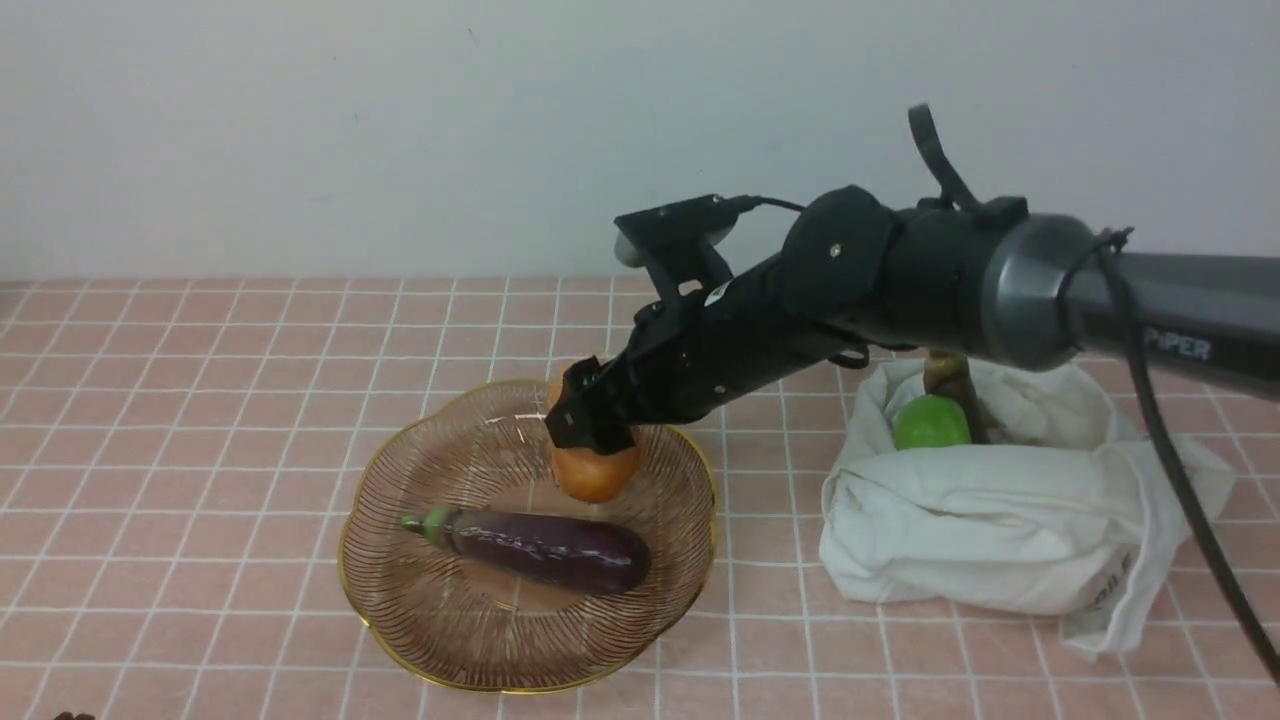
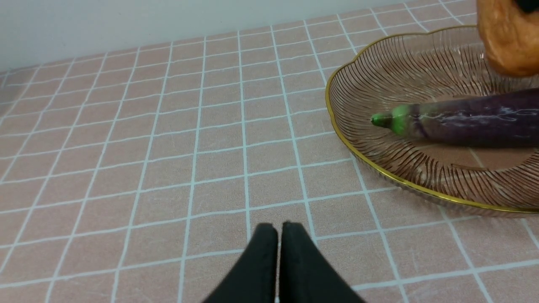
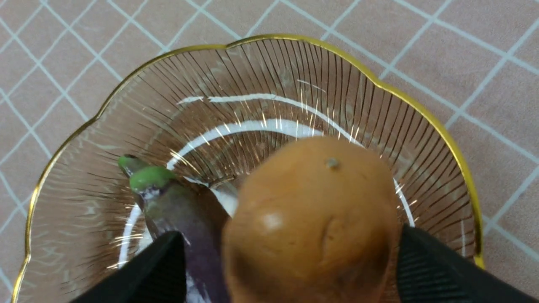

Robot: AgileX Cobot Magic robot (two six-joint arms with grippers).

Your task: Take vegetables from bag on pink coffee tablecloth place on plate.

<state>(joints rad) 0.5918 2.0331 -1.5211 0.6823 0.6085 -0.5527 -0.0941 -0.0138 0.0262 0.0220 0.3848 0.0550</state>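
The brown-orange potato (image 1: 595, 472) stands on end in the plate (image 1: 420, 665), behind a dark purple eggplant (image 1: 545, 548) lying across it. My right gripper (image 1: 590, 425) is over the potato's top. In the right wrist view its jaws (image 3: 288, 233) stand either side of the potato (image 3: 311, 219) with a gap showing, so it is open. The off-white bag (image 1: 980, 530) slumps on the pink tablecloth (image 1: 200, 420) to the right, with a light green gourd (image 1: 930, 423) in its mouth. My left gripper (image 2: 278, 229) is shut and empty, low over the cloth to the left of the plate (image 2: 337, 126).
A brownish piece (image 1: 950, 385) pokes from the bag behind the gourd. The right arm reaches across above the bag. A pale wall stands behind the table. Bare pink cloth lies left of the plate.
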